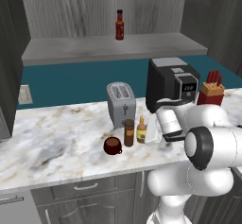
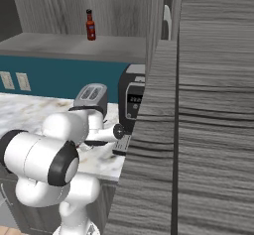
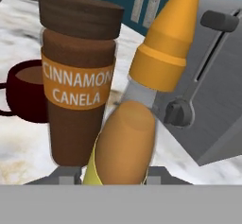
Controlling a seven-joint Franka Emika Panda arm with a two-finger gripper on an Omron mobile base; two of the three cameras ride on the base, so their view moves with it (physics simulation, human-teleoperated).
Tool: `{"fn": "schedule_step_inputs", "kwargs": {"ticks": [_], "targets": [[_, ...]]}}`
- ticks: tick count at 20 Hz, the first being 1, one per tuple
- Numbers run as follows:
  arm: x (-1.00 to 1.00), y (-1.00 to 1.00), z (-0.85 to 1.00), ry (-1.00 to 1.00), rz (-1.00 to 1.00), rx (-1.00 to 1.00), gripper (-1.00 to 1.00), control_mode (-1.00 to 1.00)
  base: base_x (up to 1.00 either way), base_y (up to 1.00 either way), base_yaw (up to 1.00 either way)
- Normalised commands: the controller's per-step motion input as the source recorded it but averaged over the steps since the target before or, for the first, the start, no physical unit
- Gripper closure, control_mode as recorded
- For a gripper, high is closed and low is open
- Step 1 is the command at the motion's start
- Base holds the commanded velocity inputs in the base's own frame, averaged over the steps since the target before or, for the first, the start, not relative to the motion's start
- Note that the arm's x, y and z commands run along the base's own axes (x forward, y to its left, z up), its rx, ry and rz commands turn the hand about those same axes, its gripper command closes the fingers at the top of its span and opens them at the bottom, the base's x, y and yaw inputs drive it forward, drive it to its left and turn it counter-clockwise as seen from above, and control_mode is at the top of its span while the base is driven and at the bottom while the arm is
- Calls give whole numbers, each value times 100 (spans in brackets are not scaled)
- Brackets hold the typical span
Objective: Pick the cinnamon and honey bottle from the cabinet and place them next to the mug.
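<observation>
Hand view puts the honey bottle (image 3: 125, 142) dead ahead and very close, amber body low between the two finger tips, orange cap (image 3: 165, 43) leaning up and to the right; gripper (image 3: 113, 173) appears closed on the bottle's lower body, jaws narrow, though the pads themselves are mostly hidden behind it; the cinnamon (image 3: 75, 76), labelled CINNAMON CANELA, stands upright just beside it, a thin gap showing between jar and bottle; the mug (image 3: 26, 93) sits past the jar on its far side, handle pointing away from the jar; a grey toaster (image 3: 217, 76) stands close behind the bottle. Left base view confirms the row on the marble counter (image 1: 56, 138): mug (image 1: 112, 145), cinnamon (image 1: 128, 132), honey bottle (image 1: 141, 130), side by side before the toaster (image 1: 121, 103), black coffee machine (image 1: 170, 83) and knife block (image 1: 211, 93) further along; a red sauce bottle (image 1: 119, 25) is alone on the cabinet (image 1: 108, 48) ledge above. Judgement: both items are down by the mug, release is the step in hand; bottle base should sit flat on the counter first; open slowly, draw straight back along the fingers, no sideways sweep; the jar is near enough to be knocked, the slim bottle could tip.
</observation>
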Motion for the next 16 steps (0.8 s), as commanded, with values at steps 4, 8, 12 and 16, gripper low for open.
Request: {"fn": "schedule_step_inputs", "kwargs": {"ticks": [4, 8, 12, 16], "targets": [[0, 0, -8, -2, 0, -1, 100, -100, 0, 0, 0], [0, 0, 0, 0, 0, 0, 100, -100, 0, 0, 0], [0, 0, 0, 0, 0, 0, -100, -100, 0, 0, 0], [0, 0, 0, 0, 0, 0, -100, -100, 0, 0, 0]]}}
